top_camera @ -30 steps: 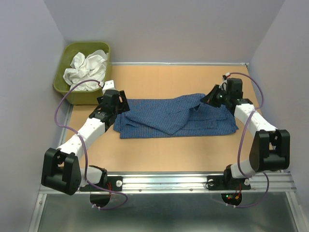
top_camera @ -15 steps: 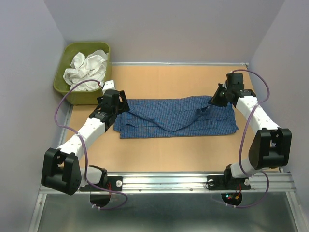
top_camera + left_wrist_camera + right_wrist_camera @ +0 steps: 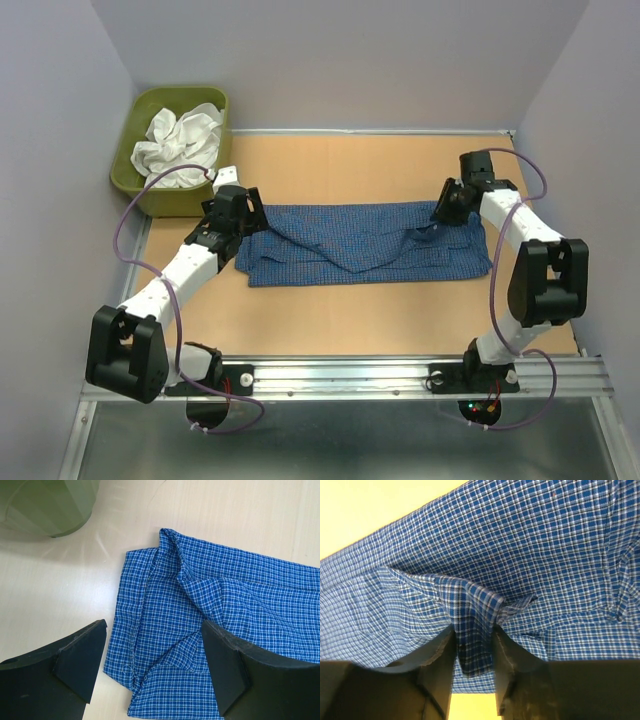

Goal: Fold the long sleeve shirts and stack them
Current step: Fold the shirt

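My right gripper (image 3: 472,647) is letting go of a raised fold of the dark blue checked shirt (image 3: 350,240) between its fingers, at the shirt's far right corner. My left gripper (image 3: 154,640) stands wide apart over the shirt's left end and holds nothing. The shirt lies wrinkled across the middle of the table (image 3: 350,165). The white garment (image 3: 180,140) sits crumpled inside the green tub (image 3: 130,180), at the far left corner.
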Controlling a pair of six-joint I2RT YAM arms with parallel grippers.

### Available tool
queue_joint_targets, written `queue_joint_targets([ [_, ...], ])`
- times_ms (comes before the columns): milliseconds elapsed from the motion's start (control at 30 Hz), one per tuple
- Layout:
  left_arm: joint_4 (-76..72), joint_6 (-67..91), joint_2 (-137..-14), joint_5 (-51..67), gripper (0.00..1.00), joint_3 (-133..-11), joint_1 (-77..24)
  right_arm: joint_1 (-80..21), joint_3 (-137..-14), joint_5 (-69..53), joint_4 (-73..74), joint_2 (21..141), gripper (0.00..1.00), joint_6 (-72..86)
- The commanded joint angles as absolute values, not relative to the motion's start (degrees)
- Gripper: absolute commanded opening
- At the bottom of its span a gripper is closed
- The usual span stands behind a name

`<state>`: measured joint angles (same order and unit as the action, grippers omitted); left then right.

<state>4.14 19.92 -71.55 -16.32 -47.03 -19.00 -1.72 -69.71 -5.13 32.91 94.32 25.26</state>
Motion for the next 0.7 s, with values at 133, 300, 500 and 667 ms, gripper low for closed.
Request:
queue_joint_targets([
  [133,3.43,22.49,-72.16,-14.6,0.88,-48.34,-18.9,-6.94,-72.87,-5.54,29.45,88.79,0.69,22.41],
  [300,3.34,28.82,-73.82,-12.05,0.87,-51.06,-18.9,-10.63,-70.76,-1.67,26.38,82.28,0.81,21.27],
  [500,1.32,32.6,-79.71,-7.92,0.83,-58.08,-19.77,-14.49,-64.18,-9.3,17.94,78.66,0.84,22.84],
  [667,0.26,34.54,-87.0,-6.77,0.78,-64.33,-22.06,-16.79,-59.68,-18.01,7.66,80.94,0.84,28.02],
])
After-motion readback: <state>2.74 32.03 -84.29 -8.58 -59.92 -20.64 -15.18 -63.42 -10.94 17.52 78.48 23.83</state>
